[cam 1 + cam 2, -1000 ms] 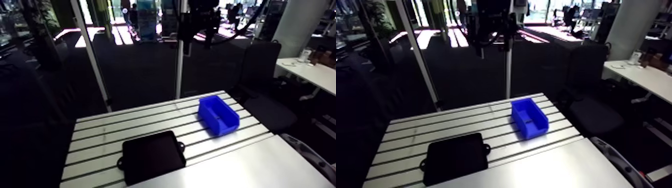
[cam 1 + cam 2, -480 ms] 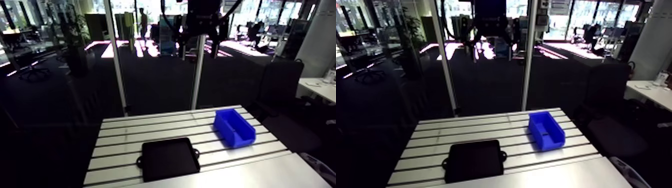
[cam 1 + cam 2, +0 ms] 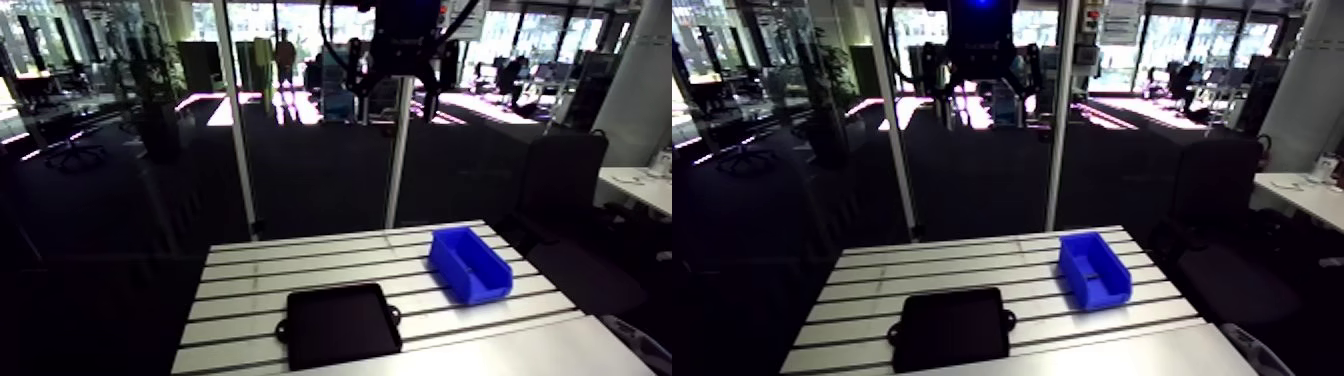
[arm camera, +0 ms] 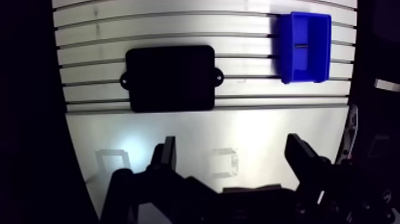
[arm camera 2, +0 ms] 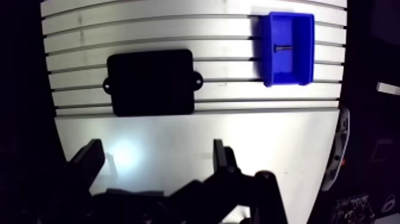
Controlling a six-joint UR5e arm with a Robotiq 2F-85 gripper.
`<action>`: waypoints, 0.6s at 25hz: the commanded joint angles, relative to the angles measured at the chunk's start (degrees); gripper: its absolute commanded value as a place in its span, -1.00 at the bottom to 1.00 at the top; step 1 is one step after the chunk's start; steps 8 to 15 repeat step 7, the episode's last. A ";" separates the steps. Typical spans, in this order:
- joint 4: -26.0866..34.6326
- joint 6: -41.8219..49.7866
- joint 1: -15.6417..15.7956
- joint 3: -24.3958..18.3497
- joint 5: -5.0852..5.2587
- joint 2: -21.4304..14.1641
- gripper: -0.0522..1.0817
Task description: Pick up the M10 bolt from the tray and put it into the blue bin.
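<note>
Claw point(image 4: 232, 143) hangs high over the worktop point(image 5: 178, 125), fingers wide apart, nothing between them. Ahead of the claw and off to one side sits the blue bin point(image 5: 305, 50). A small dark rod lies on its floor and I read it as the M10 bolt point(image 5: 283, 46), though it's too small to be sure. The tray point(image 5: 150, 81) is ahead of the claw on the other side, well apart from the bin, and looks bare as far as the dark surface lets me tell.

My read is that the drop is done and the step in hand is just holding clear. To do it well I'd keep the claw up, keep the fingers apart, not dip toward the bin, and confirm the bolt from the wrist view.

Room: there's smooth plate directly under the claw and slotted rows ahead. The bin is near the worktop's side edge, so I wouldn't nudge it that way. Beyond the tray and bin, frame posts point(image 3: 1057, 120) rise at the far edge. There's plenty of open space above the worktop on the near side of them, and I'd keep any swing there.
</note>
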 commanded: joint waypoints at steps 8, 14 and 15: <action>-0.74 0.09 0.10 0.82 0.08 0.00 -0.88; -0.74 0.09 0.10 0.82 0.08 0.00 -0.88; -0.74 0.09 0.10 0.82 0.08 0.00 -0.88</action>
